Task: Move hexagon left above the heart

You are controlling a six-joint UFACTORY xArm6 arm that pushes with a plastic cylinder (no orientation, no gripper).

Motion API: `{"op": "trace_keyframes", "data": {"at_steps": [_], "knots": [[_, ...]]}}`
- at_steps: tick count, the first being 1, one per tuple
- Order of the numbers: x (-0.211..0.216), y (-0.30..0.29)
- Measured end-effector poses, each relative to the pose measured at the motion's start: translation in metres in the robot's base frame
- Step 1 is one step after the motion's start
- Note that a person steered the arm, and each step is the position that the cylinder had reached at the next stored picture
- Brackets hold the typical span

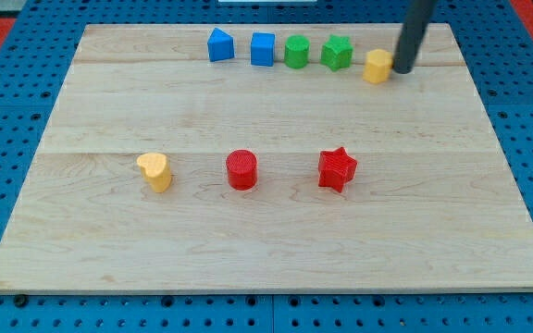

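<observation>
A yellow hexagon block [377,67] sits near the view's top right of the wooden board [266,240]. A yellow heart block [155,171] lies at the view's left middle. My tip [402,69] is the lower end of a dark rod coming in from the top right. It stands right against the hexagon's right side, touching or nearly touching it. The heart is far off to the lower left of the tip.
A row along the top, left of the hexagon: a blue triangle block [219,45], a blue cube [263,49], a green cylinder [296,52], a green star [337,53]. A red cylinder [241,170] and a red star [337,169] lie mid-board.
</observation>
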State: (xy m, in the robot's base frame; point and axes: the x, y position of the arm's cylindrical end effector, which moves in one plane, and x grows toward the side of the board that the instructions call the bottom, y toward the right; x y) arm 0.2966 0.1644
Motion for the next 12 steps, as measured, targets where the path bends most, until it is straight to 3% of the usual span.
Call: {"op": "trace_keyframes", "data": {"at_steps": [2,4,7,9,11,12], "knots": [[-0.035,-0.022],[0.004,-0.075],[0.022,-0.087],[0.063,-0.092],[0.093,-0.150],[0.093,-0.135]]}}
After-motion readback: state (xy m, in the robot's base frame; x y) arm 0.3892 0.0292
